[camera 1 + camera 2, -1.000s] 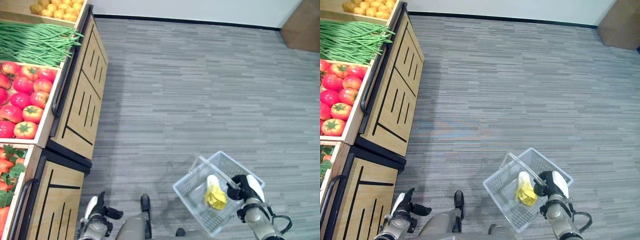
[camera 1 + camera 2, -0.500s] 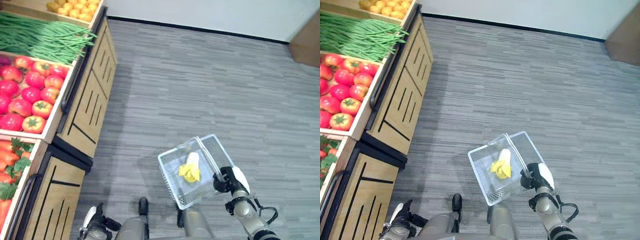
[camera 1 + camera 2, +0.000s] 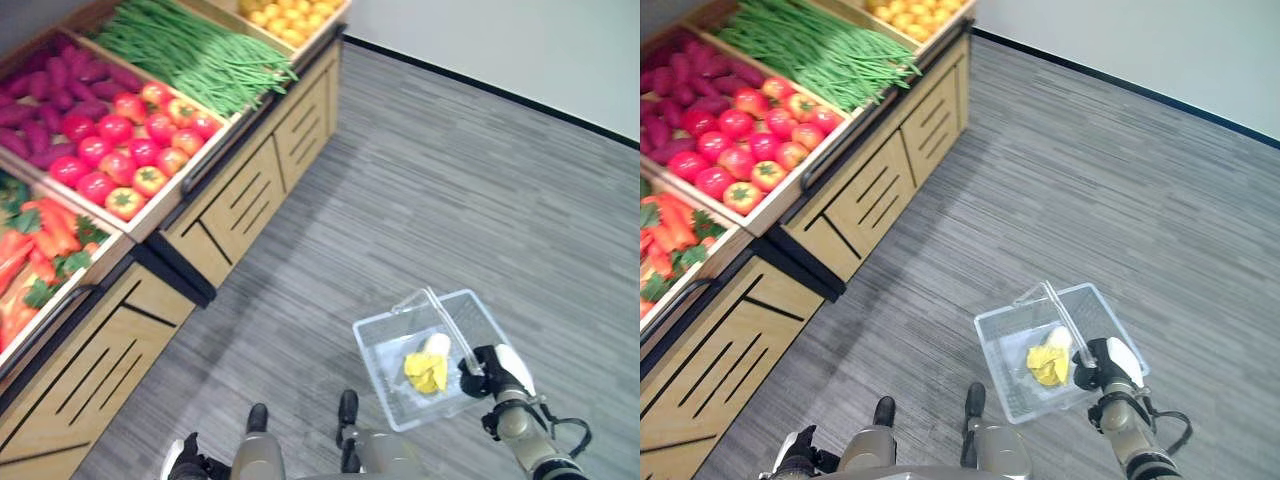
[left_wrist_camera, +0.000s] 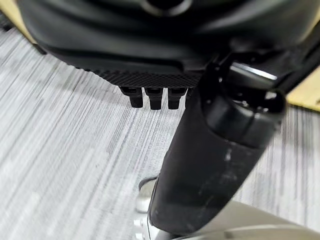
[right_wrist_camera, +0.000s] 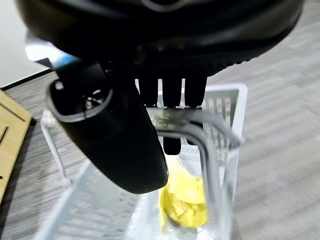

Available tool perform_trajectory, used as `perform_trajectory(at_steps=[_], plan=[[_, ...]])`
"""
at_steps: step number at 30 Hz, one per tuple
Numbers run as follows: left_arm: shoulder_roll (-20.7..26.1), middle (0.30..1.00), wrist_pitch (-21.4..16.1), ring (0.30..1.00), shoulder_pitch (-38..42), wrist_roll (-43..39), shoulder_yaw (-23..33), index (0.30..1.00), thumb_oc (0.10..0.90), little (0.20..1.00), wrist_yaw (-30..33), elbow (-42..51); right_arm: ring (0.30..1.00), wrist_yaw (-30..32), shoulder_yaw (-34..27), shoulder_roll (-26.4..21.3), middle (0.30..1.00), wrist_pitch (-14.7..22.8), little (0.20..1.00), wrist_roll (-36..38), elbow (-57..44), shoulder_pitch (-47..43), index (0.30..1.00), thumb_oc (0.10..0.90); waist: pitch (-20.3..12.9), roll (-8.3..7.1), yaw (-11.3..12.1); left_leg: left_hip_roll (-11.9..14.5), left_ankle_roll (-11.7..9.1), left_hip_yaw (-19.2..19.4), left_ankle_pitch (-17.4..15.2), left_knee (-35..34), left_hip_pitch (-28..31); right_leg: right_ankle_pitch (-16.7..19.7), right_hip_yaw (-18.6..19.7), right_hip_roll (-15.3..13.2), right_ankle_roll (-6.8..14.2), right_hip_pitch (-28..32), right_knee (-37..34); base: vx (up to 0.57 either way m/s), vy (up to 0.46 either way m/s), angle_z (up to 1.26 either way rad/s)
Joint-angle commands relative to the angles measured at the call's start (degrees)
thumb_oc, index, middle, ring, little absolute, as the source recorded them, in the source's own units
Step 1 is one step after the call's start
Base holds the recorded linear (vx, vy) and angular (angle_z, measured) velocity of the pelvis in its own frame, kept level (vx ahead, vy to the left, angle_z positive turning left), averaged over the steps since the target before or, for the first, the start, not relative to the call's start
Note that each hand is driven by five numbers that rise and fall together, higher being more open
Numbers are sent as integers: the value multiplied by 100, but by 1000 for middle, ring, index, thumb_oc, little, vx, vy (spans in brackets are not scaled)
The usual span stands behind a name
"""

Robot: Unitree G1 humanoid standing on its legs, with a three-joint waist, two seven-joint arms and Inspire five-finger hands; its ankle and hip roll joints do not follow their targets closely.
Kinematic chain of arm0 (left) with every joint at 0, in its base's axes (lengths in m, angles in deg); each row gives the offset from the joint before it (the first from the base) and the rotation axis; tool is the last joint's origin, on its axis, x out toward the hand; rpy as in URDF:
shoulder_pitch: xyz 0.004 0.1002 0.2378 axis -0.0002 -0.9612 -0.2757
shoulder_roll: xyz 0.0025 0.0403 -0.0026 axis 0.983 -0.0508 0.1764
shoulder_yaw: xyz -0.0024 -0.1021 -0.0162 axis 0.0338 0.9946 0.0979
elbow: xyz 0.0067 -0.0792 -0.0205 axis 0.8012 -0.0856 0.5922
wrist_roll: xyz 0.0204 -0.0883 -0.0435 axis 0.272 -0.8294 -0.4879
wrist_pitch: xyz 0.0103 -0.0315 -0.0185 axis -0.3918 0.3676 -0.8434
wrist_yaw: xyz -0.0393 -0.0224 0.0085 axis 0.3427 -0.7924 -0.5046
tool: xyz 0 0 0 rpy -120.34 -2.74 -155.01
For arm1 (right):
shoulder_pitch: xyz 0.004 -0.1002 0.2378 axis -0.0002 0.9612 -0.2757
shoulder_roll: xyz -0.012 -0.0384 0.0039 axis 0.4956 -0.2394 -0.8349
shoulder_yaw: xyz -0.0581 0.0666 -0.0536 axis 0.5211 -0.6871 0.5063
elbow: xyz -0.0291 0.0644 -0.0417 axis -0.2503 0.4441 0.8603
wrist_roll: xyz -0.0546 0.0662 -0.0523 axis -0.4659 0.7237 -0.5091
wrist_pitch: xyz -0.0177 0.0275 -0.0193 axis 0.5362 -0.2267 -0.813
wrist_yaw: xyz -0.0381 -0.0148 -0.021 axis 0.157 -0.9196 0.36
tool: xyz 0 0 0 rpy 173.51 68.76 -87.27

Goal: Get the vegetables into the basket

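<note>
Right hand (image 3: pixel 493 369), lower right of frame, has its fingers curled round the handle of the clear basket (image 3: pixel 385 345), yellow vegetable (image 3: pixel 426 371) inside; left hand (image 4: pixel 150 60) fingers spread, holding nothing

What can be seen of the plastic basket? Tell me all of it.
The basket is a pale, rectangular plastic carrier with two thin loop handles. It hangs above the grey floor, carried by the right hand, whose fingers curl round one handle; the other handle leans outward. Inside lies a yellow leafy vegetable with a white stem.
</note>
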Motion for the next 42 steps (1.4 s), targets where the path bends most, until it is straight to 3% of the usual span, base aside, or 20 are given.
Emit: perform_trajectory(at_steps=[1,2,3,5,10,13,18,20,22,26,31,35,38,42], plan=[[248,1000,-56,1000,274,38,-186,1000,900,1000,111,204,300,407,-495,-221,300,299,300,357,-338,68,300,400,-169,79,-176,243,84,1154,-244,-533,174,-196,262,-604,881,-225,583,98,21,103],[234,1000,-34,1000,284,117,-211,1000,900,1000,119,160,300,415,-484,-190,300,298,300,353,-295,89,300,400,-189,126,-177,248,52,1153,-146,-705,156,-232,164,-624,911,-154,562,217,150,138],[252,1000,-21,1000,263,201,-243,1000,900,1000,140,142,300,422,-469,-163,300,313,300,330,-312,131,300,400,-217,193,-151,400,-49,1197,223,-973,-15,-252,55,-669,945,-62,570,182,130,103],[269,1000,-17,1000,238,234,-243,1000,900,1000,147,132,300,402,-447,-144,300,315,300,306,-309,155,300,400,-213,188,-137,400,-48,1154,216,-975,40,-288,19,-708,948,16,589,159,121,63],[354,1000,3,1000,167,342,-207,1000,900,1000,115,36,300,295,-307,7,300,245,300,153,-96,107,300,400,-278,72,-46,105,120,1155,-61,-876,97,-220,142,-937,1075,164,659,156,209,-10],[449,1000,-13,1000,178,368,-177,1000,900,1000,128,23,300,258,-198,152,300,217,300,96,75,19,300,400,-284,-123,58,-96,269,1161,-377,-522,-23,53,268,-1169,1210,226,673,111,217,21],[547,1000,-12,1000,146,341,-137,1000,900,1000,166,103,300,237,-29,288,300,183,300,73,285,-184,300,400,-261,-212,178,-281,467,1170,-497,-613,67,472,390,-1338,1331,61,1179,57,186,15],[585,1000,-9,1000,178,342,-155,1000,900,1000,160,109,300,224,8,326,300,198,300,94,275,-250,300,400,-229,-182,143,-341,541,1094,-486,-772,189,575,671,-1244,1332,-164,1773,66,176,1],[612,1000,-2,1000,205,334,-153,1000,900,1000,165,60,300,218,26,357,300,207,300,157,291,-273,300,400,-191,-153,86,-368,564,983,-500,-873,352,480,975,-1023,1271,-380,1895,108,108,12],[649,1000,-7,1000,248,323,-141,1000,900,1000,157,0,300,221,36,368,300,229,300,247,393,-298,300,400,-137,-140,17,-397,508,733,-537,-947,541,379,1068,-931,1235,-626,1234,150,-23,46],[601,1000,-49,1000,303,163,-105,1000,900,1000,167,-99,300,237,43,337,300,246,300,279,438,-327,300,400,-66,-233,-64,-365,352,200,-704,-839,695,631,1684,-935,1362,-838,542,189,-176,65],[560,1000,-28,1000,240,106,-32,1000,900,1000,173,-206,300,213,70,348,300,230,300,253,609,-369,300,400,-126,-265,6,-245,247,102,-645,-876,688,414,1545,-845,1291,-697,449,96,-239,76],[469,1000,-36,1000,156,-31,47,1000,900,1000,151,-271,300,173,150,287,300,273,300,249,733,-309,300,400,-197,-171,24,86,68,-91,-510,-925,633,196,1377,-559,1124,-562,414,124,-329,8],[329,1000,-67,1000,163,-88,-84,1000,900,1000,73,-177,300,165,114,145,300,278,300,240,852,-233,300,400,-107,-20,-23,146,-24,-104,-411,-351,344,-27,1061,-493,939,-390,508,88,-238,51]])
